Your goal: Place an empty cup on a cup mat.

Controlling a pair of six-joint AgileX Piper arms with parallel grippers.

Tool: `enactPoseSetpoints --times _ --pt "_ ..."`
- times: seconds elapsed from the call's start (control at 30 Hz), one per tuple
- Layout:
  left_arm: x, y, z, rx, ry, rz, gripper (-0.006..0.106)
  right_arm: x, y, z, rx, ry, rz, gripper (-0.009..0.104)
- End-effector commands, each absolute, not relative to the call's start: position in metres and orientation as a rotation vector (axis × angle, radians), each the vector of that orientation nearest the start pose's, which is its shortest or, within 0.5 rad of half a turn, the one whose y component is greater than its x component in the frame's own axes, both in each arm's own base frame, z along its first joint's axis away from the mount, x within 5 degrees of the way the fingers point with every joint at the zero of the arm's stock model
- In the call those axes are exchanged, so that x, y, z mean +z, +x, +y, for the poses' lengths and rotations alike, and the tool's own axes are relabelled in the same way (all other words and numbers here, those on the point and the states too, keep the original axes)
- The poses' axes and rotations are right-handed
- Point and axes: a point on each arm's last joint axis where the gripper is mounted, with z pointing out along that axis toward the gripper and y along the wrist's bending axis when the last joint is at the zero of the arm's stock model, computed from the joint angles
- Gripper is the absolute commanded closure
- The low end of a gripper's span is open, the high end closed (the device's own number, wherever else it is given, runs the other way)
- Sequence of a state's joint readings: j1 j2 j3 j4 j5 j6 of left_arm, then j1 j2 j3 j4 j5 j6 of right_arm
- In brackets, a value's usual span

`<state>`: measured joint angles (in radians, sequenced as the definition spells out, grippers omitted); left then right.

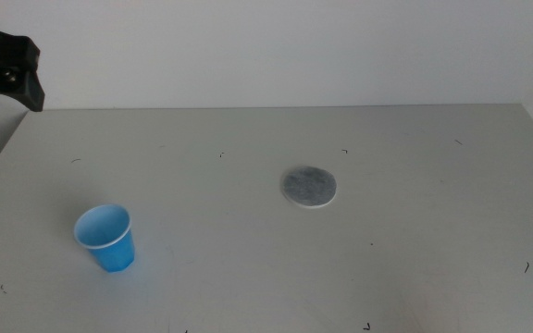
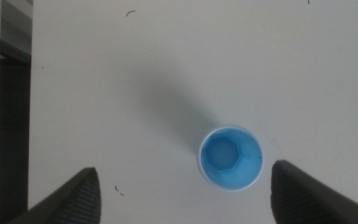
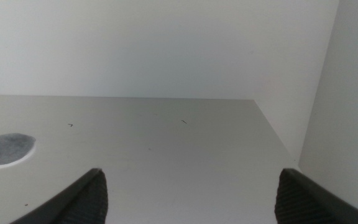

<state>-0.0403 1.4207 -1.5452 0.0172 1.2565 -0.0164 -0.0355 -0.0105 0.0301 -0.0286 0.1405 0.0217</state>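
Looking down through the left wrist camera, you see the left gripper [image 2: 185, 193] hanging above the blue paper cup [image 2: 230, 158], its two dark jaws spread wide apart and touching nothing. The cup stands upright on the white table [image 2: 166, 62], its mouth open toward the camera, blue inside, thin white rim, nothing in it. In the middle view you find the same cup [image 1: 106, 238] near the table's front left, standing free. The cup mat [image 1: 308, 186], a flat grey mottled disc with a white edge, lies well apart from it, near the table's centre, with nothing on it. A dark part of the left arm [image 1: 12, 67] shows at the upper left corner. The right gripper [image 3: 188, 193] sits low over the table, jaws apart and holding nothing; its camera catches the mat's edge [image 3: 5, 149].
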Motion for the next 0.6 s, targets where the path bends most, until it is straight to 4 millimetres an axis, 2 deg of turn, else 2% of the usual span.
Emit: enactPoseSetpoints --times 0.0,0.27,0.57 --pt "0.415 0.281 -0.009 0.003 0.021 2.562 -0.005 0.202 0.054 -0.002 -0.051 0.009 1.535 0.001" --pt "0.371 0.299 -0.011 0.000 0.063 2.744 -0.005 0.202 0.054 -0.002 -0.051 0.009 1.535 0.001" --pt "0.315 0.309 -0.015 -0.047 0.083 2.826 -0.005 0.202 0.054 -0.002 -0.051 0.009 1.535 0.001"
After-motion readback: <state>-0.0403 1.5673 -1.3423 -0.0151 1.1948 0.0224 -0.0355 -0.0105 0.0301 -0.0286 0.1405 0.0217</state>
